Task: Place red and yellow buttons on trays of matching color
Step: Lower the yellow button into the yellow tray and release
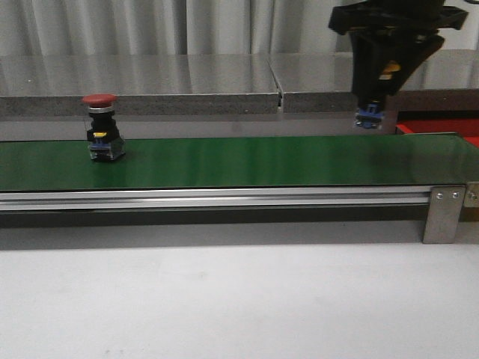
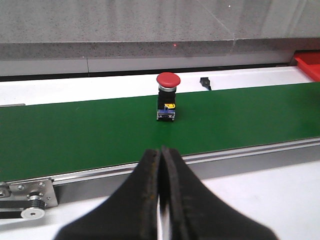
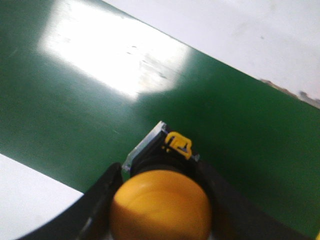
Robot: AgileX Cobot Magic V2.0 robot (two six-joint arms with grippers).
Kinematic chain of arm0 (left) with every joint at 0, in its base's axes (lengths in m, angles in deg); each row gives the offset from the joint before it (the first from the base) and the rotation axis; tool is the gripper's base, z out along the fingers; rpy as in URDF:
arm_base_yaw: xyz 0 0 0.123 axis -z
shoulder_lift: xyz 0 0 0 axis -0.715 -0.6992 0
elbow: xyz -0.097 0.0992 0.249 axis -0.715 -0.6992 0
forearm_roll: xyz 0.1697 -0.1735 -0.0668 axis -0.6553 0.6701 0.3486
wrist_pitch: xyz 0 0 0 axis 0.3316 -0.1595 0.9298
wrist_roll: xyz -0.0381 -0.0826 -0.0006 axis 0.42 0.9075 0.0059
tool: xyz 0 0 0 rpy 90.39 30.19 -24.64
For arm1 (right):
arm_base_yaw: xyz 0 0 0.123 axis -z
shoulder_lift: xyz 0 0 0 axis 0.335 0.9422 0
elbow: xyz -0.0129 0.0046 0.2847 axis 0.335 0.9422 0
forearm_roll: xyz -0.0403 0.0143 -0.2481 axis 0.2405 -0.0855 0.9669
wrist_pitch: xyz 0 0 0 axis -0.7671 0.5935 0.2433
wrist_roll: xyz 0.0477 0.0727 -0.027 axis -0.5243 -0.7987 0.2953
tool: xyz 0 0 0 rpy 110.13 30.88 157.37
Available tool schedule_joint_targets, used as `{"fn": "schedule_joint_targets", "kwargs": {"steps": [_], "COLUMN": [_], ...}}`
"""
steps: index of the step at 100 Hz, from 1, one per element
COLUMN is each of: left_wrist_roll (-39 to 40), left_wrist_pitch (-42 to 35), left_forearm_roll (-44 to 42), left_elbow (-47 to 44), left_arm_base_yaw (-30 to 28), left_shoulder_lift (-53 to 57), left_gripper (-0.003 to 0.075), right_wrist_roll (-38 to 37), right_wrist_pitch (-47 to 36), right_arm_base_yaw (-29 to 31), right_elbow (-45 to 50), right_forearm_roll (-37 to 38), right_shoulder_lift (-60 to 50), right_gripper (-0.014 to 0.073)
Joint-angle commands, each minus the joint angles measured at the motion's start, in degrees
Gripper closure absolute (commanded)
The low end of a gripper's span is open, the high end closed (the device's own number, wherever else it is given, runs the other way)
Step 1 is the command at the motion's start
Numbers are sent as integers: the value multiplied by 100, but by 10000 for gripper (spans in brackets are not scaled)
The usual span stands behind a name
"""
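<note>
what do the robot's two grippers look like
Both are black. The left gripper has two long, tapering fingers with a dull, rubbery-looking surface, meeting at a narrow tip. The right gripper hangs from a bulky, angular black housing that narrows downward; its fingers are smooth and curved. No cables or markings show on either.

Arm hardware: black grippers, matte finish.
Left gripper (image 2: 161,165): two black, curved fingers (image 2: 142,190), edges plain dark. Right gripper (image 1: 368,112): black angular housing tapering downward, seen in front view; black fingers (image 3: 97,200) in wrist view.
</note>
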Motion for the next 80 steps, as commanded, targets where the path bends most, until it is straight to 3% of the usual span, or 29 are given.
{"fn": "schedule_joint_targets", "kwargs": {"steps": [1, 48, 80], "left_wrist_roll": [8, 8, 8], "left_wrist_pitch": [-386, -386, -386], "left_forearm_roll": [152, 152, 152], "left_elbow": [134, 134, 134], "left_arm_base_yaw": [49, 49, 49], "left_shoulder_lift": [-57, -57, -57], "left_gripper": [739, 739, 739], "right_wrist_roll": [-80, -80, -80], "right_wrist_pitch": [-237, -755, -1923], "right_arm_base_yaw": [319, 2323, 2794], "right_elbow": [137, 1535, 2229], "right_forearm_roll": [-8, 31, -2], "right_shoulder_lift": [-576, -1266, -957], "right_gripper": [484, 484, 484]}}
